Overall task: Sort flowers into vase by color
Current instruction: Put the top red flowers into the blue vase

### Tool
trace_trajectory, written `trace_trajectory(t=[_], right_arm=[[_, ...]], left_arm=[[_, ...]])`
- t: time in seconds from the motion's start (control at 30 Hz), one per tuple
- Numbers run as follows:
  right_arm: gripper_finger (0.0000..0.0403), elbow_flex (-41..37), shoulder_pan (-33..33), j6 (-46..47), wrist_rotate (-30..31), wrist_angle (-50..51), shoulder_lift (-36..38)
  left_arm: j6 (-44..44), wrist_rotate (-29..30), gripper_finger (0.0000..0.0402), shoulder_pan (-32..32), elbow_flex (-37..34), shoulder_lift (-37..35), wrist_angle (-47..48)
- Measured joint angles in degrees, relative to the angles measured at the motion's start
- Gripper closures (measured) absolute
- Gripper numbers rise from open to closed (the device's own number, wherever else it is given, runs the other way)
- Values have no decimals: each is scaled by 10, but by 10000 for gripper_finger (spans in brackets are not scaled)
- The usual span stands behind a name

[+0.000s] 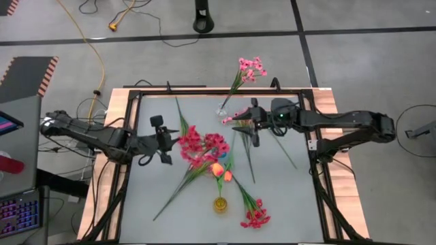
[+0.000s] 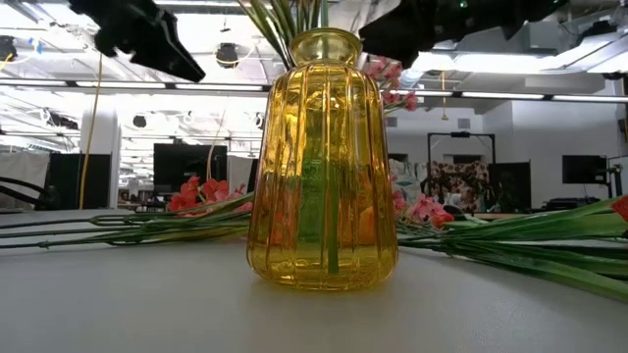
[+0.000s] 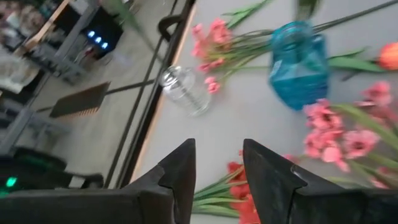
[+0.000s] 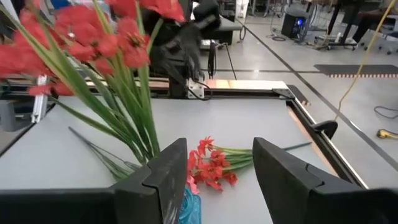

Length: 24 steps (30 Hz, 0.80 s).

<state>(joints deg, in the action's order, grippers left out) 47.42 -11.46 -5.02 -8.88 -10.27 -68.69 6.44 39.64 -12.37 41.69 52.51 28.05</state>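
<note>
A yellow glass vase [image 1: 219, 203] [image 2: 322, 162] stands near the table's front edge with orange buds [image 1: 221, 170] in it. Red flowers [image 1: 201, 144] [image 4: 81, 37] stand bunched at mid-table, their stems running down toward a blue vase [image 3: 298, 65] [image 4: 189, 208]. A clear vase [image 1: 223, 107] [image 3: 183, 90] at the far edge holds a pink spray [image 1: 251, 68]. A loose red spray [image 1: 255, 218] lies on the table by the yellow vase. My left gripper [image 1: 170, 141] [image 3: 217, 168] is open, left of the red bunch. My right gripper [image 1: 240, 129] [image 4: 217, 174] is open behind and to the right of the blue vase.
Loose green stems [image 1: 180, 187] lie across the middle of the table, and pink blossoms [image 3: 211, 43] lie beside the clear vase. A black frame [image 1: 320, 170] borders the table. Another red spray [image 4: 211, 165] lies flat beyond my right fingers.
</note>
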Motion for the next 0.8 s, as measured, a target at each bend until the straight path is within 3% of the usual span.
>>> trace_trajectory(t=[0.3, 0.53, 0.67, 0.8], right_arm=[[193, 0, 2, 0, 0, -1, 5], [193, 0, 1, 0, 0, 0, 4], [193, 0, 1, 0, 0, 0, 4], [193, 0, 1, 0, 0, 0, 4]], left_arm=[[73, -66, 209, 125, 0, 0, -1], [224, -115, 183, 245, 0, 0, -1], [314, -214, 186, 321, 0, 1, 17], [329, -324, 191, 390, 0, 23, 39]])
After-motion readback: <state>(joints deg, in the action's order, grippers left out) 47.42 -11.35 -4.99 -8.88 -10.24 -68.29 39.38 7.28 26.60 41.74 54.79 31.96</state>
